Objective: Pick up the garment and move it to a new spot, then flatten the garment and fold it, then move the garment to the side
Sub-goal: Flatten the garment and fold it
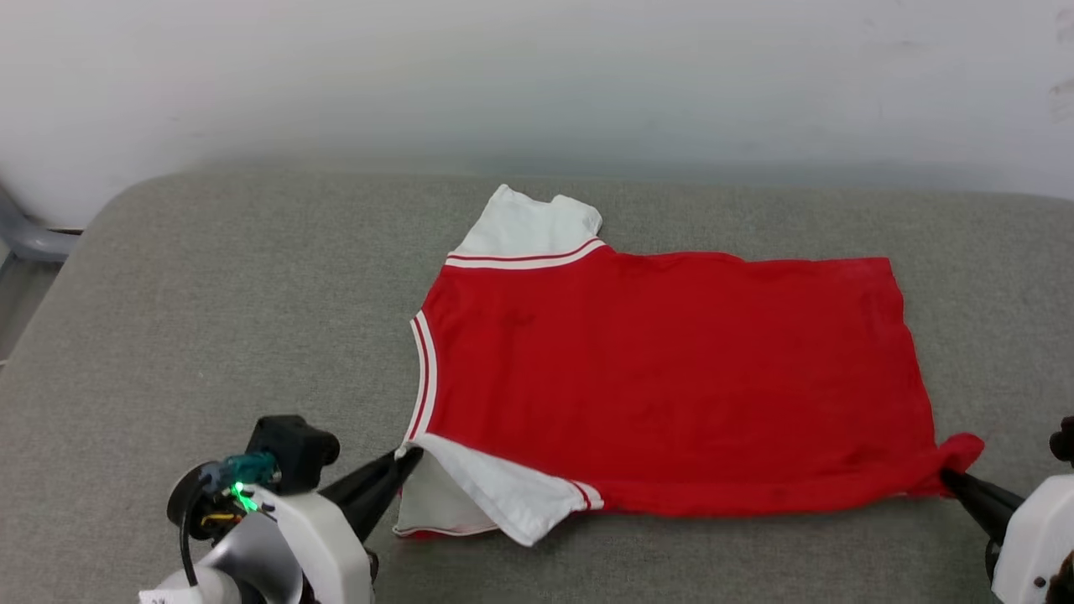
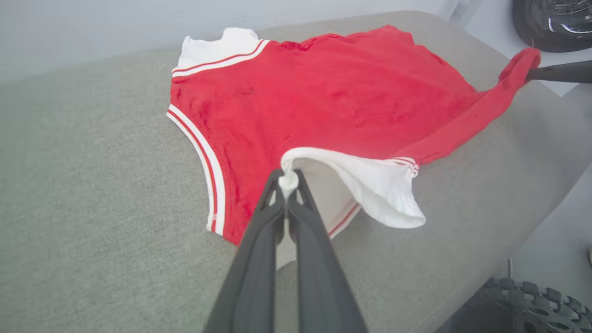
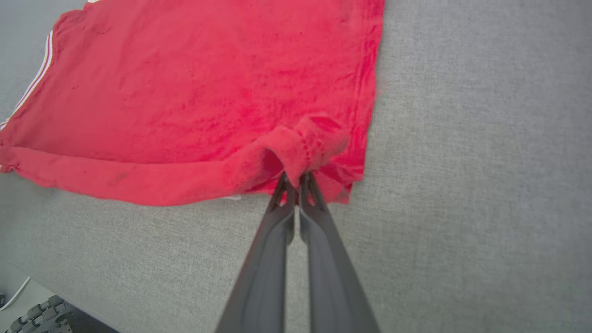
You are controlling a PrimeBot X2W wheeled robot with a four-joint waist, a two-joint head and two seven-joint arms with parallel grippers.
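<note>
The red garment (image 1: 671, 377) lies spread on the grey cushioned surface (image 1: 210, 319), plain red side up, collar toward the left, one white sleeve (image 1: 529, 226) at the far edge. My left gripper (image 1: 406, 455) is shut on the near white sleeve (image 2: 370, 185), pinching its shoulder edge and lifting it slightly. My right gripper (image 1: 948, 478) is shut on the near hem corner (image 3: 300, 148) at the right, bunching the red cloth. The near edge of the garment (image 2: 323, 101) is rolled up between both grips. Letters and numbers are hidden.
A pale wall (image 1: 537, 75) runs behind the cushioned surface. A grey frame piece (image 1: 25, 235) stands at the far left. Ribbed dark wheels (image 2: 532, 300) show below the cushion's near edge. Bare grey fabric (image 3: 485, 185) lies left, right and beyond the garment.
</note>
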